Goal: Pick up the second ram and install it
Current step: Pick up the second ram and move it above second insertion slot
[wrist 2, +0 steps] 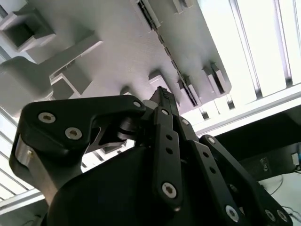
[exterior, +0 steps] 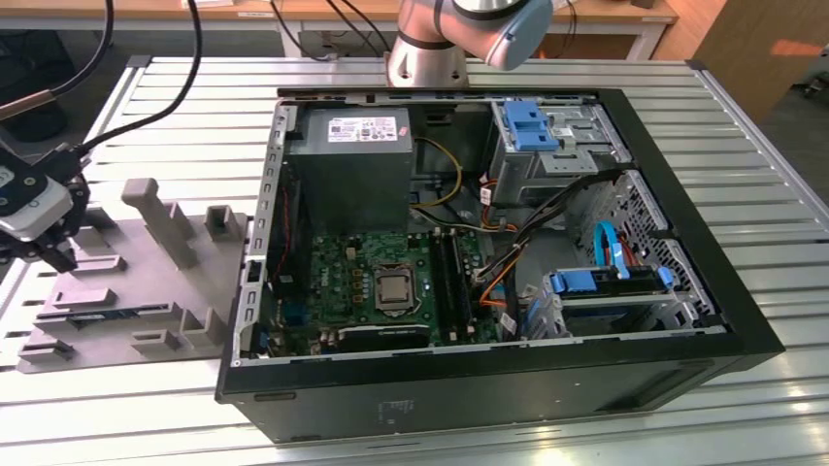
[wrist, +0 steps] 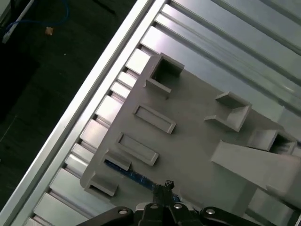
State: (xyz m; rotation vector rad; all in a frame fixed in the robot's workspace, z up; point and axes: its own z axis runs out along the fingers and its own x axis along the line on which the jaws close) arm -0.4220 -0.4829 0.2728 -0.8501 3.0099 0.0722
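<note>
The second ram (wrist: 134, 176) sits edge-up in a slot of the grey tray (wrist: 197, 141), just beneath my jaws, which look pressed together and empty. If I lowered them like this, I reckon they would strike the stick instead of straddling it.

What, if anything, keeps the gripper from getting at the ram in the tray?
Probably nothing, so yes. The gripper hangs close above the ram, which sits in a slot at the edge of the tray, its top bare; nothing lies between them.

Open computer case (exterior: 492, 400) beside grey tray (exterior: 140, 280)
</note>
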